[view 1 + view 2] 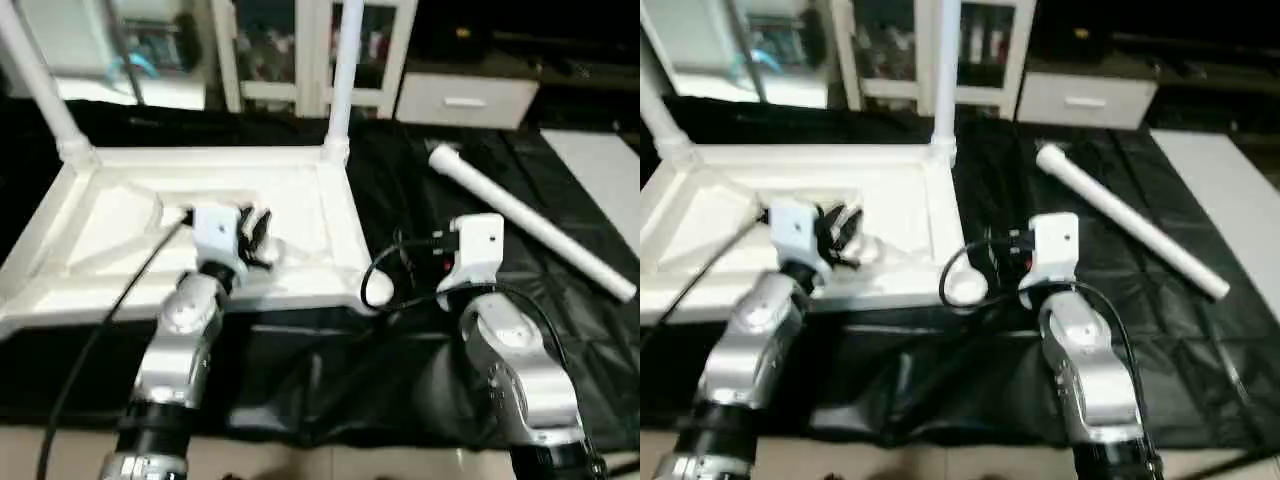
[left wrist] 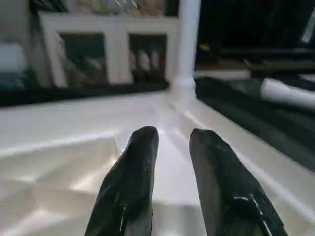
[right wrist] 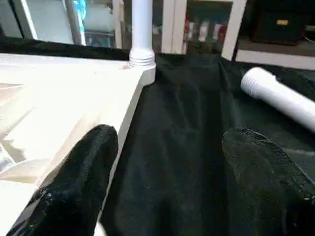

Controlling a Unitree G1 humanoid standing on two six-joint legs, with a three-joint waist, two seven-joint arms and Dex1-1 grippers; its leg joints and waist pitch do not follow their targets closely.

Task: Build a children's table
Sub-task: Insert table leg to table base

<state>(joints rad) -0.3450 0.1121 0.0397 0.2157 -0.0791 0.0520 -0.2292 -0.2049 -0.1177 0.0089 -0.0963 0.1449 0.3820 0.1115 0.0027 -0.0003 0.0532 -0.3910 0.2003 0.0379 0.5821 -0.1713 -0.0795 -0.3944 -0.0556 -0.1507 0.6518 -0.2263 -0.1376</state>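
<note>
Tabletop (image 1: 300, 200) rim beside open right end effector (image 3: 167, 182) — black cloth (image 3: 197, 128) between fingers.

On the black-draped work table (image 1: 560, 330) lie the upturned tabletop (image 1: 120, 235) and a loose leg (image 1: 530, 222).

The tabletop (image 1: 300, 200) was white, its ribbed underside the same plain white. The legs (image 1: 340, 80) were white too, as was the loose leg (image 1: 530, 225). The worktop (image 1: 450, 330) wore black cloth. Both pincers (image 2: 170, 162) (image 3: 167, 182) had black fingers; the forearms (image 1: 185, 345) were silver.
</note>
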